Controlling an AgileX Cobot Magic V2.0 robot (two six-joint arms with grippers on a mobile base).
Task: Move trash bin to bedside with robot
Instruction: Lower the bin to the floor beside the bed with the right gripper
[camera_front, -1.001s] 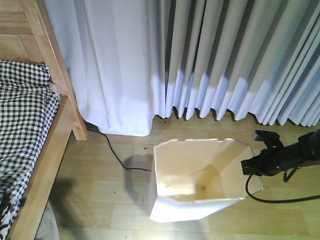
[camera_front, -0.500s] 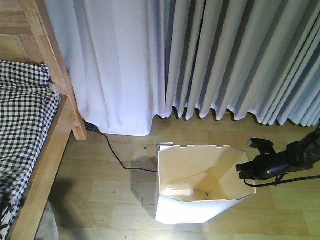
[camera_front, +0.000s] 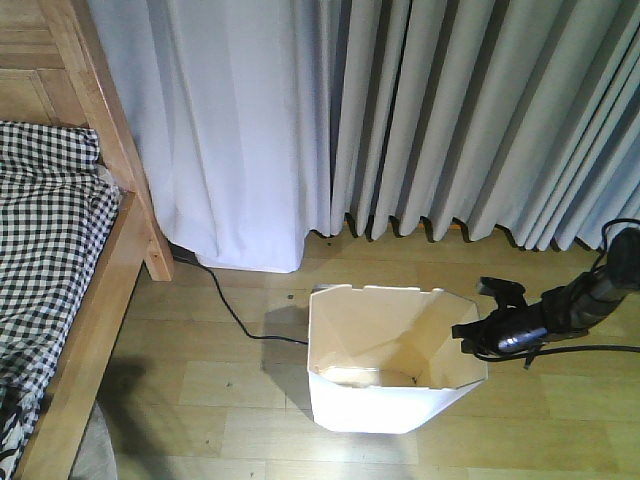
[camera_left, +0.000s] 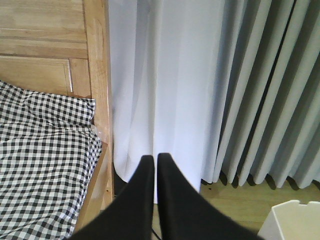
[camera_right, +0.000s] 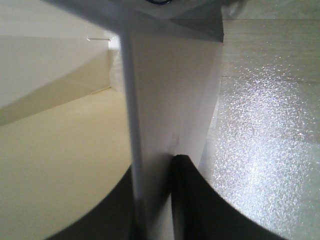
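Right jaws: clamped on the right-hand rim wall of the trash bin (camera_front: 385, 408). In the right wrist view, one dark finger (camera_right: 192, 200) lies against the white outer face and the other sits on the cream inner side, with the wall (camera_right: 170, 90) pinched between them.

Left jaws: two black fingers (camera_left: 142, 190) drawn together, only a thin slit between them, holding nothing.

We list the rest by size:

1. Curtains (camera_front: 450, 120). Grey pleated drapes hang to the floor directly beyond the right jaws, with a paler white panel (camera_front: 230, 130) further left. They also fill the space ahead of the left jaws (camera_left: 240, 90).
2. Wooden floor (camera_front: 200, 400). Pale planks run under and around the right jaws, and look glossy just beside the outer finger (camera_right: 260, 125).
3. Bed frame (camera_front: 110, 130). Light wood with a slanting corner post, well to the left of the right jaws and just left of the left jaws (camera_left: 97, 75).
4. Checked bedding (camera_front: 50, 220). Black-and-white cloth lying on the frame, left of the left jaws (camera_left: 40, 150).
5. Trash bin. It is held by the right jaws, open and faceted, well apart from the bed frame. Its corner shows low and to the right of the left jaws (camera_left: 295, 220).
6. Right arm (camera_front: 580, 300). Slim and black, reaching in from the right behind its jaws.
7. Black cable (camera_front: 235, 310). It lies on the floor from the curtain foot toward the bin's far side, opposite the right jaws.
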